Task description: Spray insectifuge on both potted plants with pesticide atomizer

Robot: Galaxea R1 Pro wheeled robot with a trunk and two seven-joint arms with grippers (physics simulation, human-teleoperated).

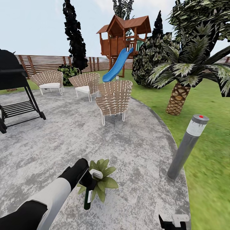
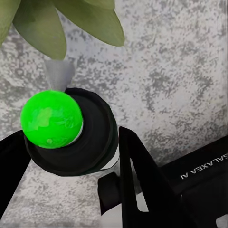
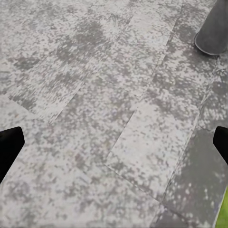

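My left gripper (image 1: 87,182) is shut on the pesticide atomizer (image 1: 87,200), a slim dark bottle with a white label, held just above the patio. It hangs right beside a potted plant (image 1: 104,180), a low rosette of pointed green leaves, and overlaps the plant's left side. In the left wrist view the bottle's round dark end (image 2: 90,142) with a bright green ball sits between the black fingers (image 2: 137,185), and the plant's leaves (image 2: 45,26) lie just beyond it. My right gripper (image 1: 174,222) is low at the front right, open over bare paving (image 3: 114,142).
A grey bollard lamp (image 1: 187,147) stands at the patio's right rim, its base (image 3: 213,33) close to my right gripper. Wicker chairs (image 1: 114,99) and a black grill (image 1: 16,92) stand further back. Lawn, a palm (image 1: 179,95) and a playhouse with a blue slide (image 1: 116,64) lie beyond.
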